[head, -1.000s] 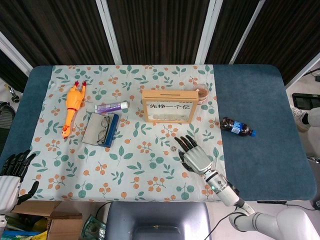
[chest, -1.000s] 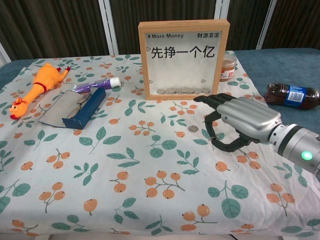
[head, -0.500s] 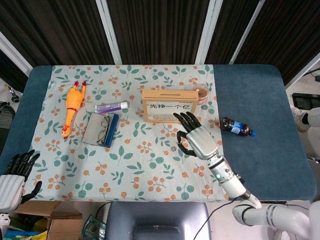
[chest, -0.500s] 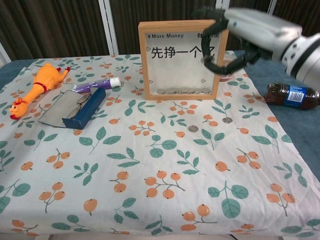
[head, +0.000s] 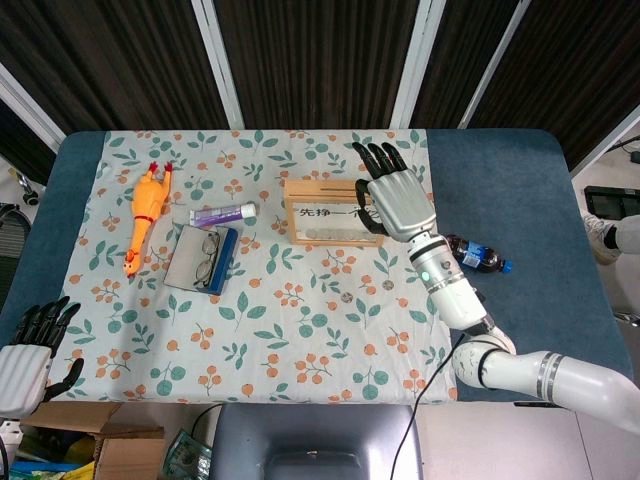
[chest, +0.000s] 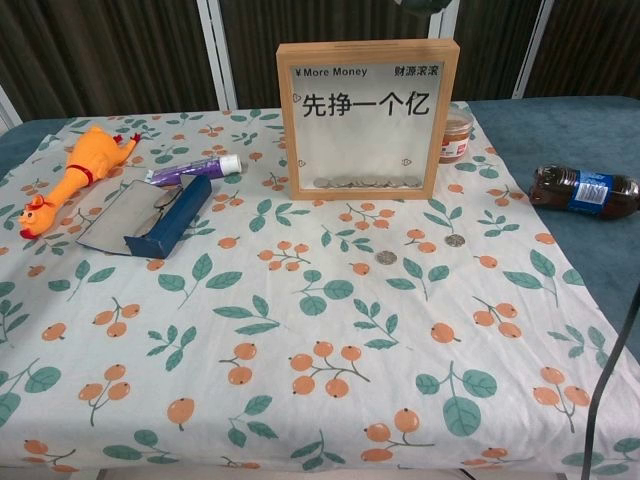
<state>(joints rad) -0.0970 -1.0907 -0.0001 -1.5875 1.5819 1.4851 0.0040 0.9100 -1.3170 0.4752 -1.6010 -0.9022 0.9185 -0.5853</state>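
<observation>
The right hand has lifted from the cloth near the coins and now hangs, fingers spread, over the money box. It has left the chest view almost wholly.

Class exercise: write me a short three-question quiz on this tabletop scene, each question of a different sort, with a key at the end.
1. True or false: the right hand holds a coin.
2. Which lies nearest the chicken toy? A) tube B) bottle C) jar
3. Fill in: the loose coins lie on the cloth in front of the ____.

Key:
1. False. Its fingers are spread above the money box, with nothing in them.
2. A.
3. Money box.
</observation>
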